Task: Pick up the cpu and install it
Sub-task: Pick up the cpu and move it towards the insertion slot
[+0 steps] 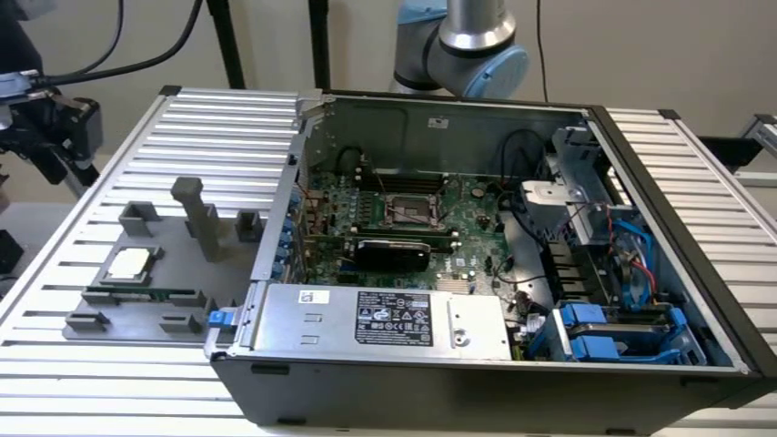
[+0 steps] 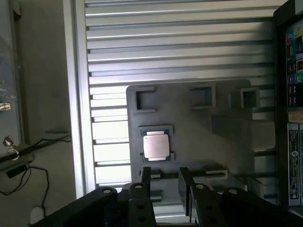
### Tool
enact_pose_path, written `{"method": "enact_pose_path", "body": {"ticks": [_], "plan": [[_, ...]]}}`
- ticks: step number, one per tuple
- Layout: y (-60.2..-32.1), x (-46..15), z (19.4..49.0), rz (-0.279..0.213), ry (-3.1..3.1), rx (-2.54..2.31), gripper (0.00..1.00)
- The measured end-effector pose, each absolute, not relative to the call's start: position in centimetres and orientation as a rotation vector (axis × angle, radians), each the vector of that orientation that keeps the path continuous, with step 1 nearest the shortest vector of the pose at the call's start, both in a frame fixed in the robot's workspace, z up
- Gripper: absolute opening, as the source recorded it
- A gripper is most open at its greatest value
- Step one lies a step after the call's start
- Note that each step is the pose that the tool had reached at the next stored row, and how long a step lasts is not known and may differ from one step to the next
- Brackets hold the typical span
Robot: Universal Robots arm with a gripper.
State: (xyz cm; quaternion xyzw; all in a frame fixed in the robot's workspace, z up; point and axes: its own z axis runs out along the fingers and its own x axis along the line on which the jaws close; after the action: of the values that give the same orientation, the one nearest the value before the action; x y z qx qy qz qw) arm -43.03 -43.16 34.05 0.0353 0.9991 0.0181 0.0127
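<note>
On the slatted tabletop [image 1: 109, 373], the cpu [image 1: 130, 264] lies in a grey fixture tray [image 1: 225, 282] at nine o'clock of the open PC case [image 1: 486, 391] in the exterior view, with the claw [image 2: 164, 176] hanging apart and empty near it, where an off-centre pinch would probably tip the cpu.

Cpu [image 1: 129, 265] lies on grey holder [image 1: 226, 284], just beside open computer case [image 1: 486, 387].

the exterior view looks down at the whole worktop [image 1: 680, 164] from afar. the wrist view looks down close. both see the cpu [image 2: 156, 145].
</note>
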Motion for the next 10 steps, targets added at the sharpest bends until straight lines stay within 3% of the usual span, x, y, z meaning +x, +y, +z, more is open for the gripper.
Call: {"method": "enact_pose_path", "body": {"ticks": [4, 10], "plan": [[-43.0, -43.0, 33.5, 0.056, 3.114, 0.110, 0.59], [-42.8, -43.0, 32.5, 0.054, 3.114, 0.104, 0.71]]}}
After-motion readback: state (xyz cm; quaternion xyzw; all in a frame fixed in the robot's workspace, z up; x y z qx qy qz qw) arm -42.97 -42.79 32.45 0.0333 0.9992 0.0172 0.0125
